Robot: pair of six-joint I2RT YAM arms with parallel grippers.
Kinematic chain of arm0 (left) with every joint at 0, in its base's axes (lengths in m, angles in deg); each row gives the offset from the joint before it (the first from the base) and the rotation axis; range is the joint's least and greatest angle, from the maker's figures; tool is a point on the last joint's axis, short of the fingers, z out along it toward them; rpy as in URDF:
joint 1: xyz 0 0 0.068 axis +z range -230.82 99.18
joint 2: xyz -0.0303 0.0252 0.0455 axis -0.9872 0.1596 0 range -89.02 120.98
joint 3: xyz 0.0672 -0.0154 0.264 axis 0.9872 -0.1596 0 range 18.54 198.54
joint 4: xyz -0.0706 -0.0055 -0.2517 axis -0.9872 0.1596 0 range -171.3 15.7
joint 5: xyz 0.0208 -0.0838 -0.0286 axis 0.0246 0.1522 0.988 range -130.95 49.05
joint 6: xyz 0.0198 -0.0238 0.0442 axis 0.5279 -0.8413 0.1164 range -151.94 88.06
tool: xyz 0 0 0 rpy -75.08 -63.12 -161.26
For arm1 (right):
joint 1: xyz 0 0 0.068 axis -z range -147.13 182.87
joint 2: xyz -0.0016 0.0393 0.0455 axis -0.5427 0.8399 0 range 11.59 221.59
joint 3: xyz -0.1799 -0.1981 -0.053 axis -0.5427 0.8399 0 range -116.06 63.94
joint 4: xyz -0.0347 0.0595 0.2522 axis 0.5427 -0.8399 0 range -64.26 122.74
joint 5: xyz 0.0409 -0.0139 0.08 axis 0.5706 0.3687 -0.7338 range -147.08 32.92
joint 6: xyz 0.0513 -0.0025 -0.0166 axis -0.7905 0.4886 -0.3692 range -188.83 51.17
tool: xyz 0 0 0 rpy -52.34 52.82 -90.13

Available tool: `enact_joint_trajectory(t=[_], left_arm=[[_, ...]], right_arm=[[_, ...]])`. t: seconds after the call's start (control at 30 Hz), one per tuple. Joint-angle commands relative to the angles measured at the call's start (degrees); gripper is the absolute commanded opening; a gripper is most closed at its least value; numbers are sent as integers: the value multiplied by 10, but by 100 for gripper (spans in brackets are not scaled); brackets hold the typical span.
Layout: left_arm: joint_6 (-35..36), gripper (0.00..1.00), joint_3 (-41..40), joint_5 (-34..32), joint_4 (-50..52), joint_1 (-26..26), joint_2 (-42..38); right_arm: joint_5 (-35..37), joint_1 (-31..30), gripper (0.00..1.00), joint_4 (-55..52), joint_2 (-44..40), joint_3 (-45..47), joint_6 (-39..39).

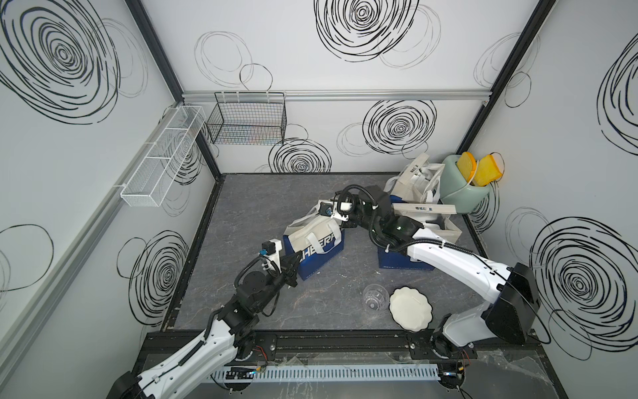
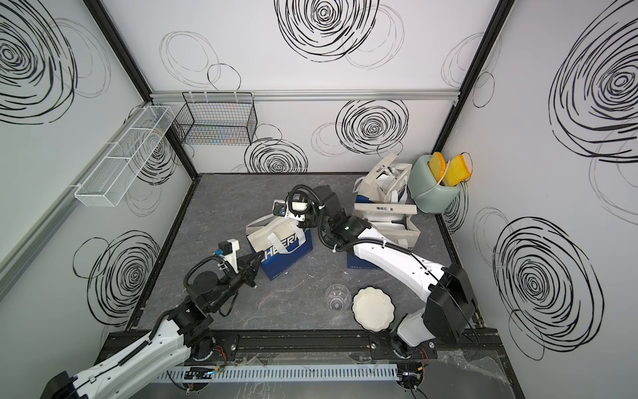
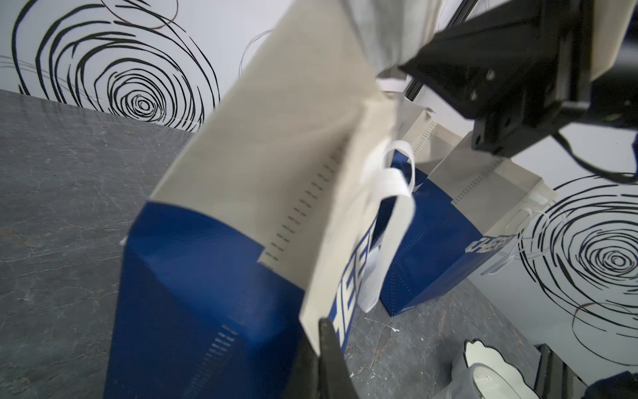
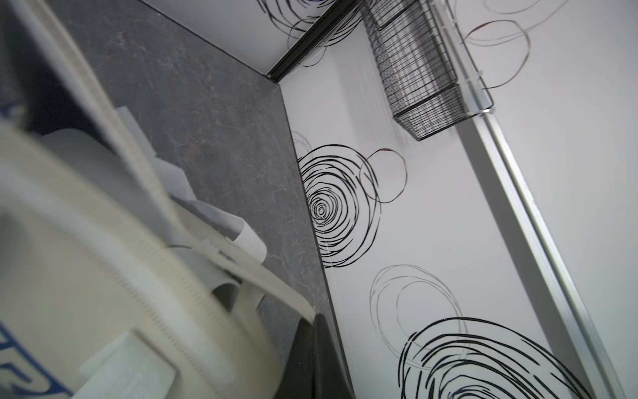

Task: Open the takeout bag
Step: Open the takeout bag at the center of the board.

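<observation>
Pinch at two edges: the takeout bag [image 1: 314,247], blue below and cream above, stands near the middle of the grey table [image 1: 241,214], white lettering across its blue side and white handles [image 1: 312,238] draped over its partly gaping mouth. The left gripper [image 1: 295,267] meets the bag at its near left corner. In the left wrist view its jaws are pressed together on the lower edge of the cream top panel, the bag blurred and leaning. The right gripper [image 1: 346,224] reaches the far right side of the rim — from the right wrist, a cream strip of that rim runs straight into its closed jaws. Behind the right arm two more bags [image 1: 414,186] of the same make stand open toward the back right corner, just beside a pale green bucket [image 1: 461,193] holding two yellow items [image 1: 478,169]. Near the front edge a clear cup [image 1: 374,297] sits just beside a white scalloped plate [image 1: 411,309] — both well apart from the held bag. A black wire basket [image 1: 247,119] hangs on the back wall and a white mesh rack [image 1: 162,159] on the left one.
</observation>
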Motion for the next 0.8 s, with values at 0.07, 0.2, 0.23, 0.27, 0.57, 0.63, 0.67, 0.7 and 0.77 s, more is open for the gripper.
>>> enact_joint_trajectory(t=[0.07, 0.2, 0.23, 0.27, 0.57, 0.63, 0.67, 0.7, 0.77], left_arm=[[2, 0, -10, 0, 39, 3, 0], [0, 0, -9, -3, 35, 3, 2], [-1, 0, -9, -3, 33, 3, 3], [-1, 0, -8, -2, 32, 3, 5], [-10, 0, -1, -10, 22, 3, 16], [-10, 0, 3, -15, 27, 3, 15], [-10, 0, 5, -17, 29, 3, 13], [-13, 1, 5, -19, 29, 3, 12], [-17, 12, 6, -24, 30, 3, 7]], right_arm=[[10, 13, 0, 48, -19, -31, 3], [-10, 17, 0, 35, -18, -34, -10], [-16, 17, 0, 32, -18, -33, -12], [-20, 17, 0, 25, -15, -36, -13], [-44, 19, 4, 6, -5, -53, -57], [-45, 20, 24, 11, -9, -53, -74], [-47, 20, 34, 17, -12, -53, -83], [-48, 20, 42, 19, -15, -52, -88], [-54, 21, 48, 20, -20, -51, -99]])
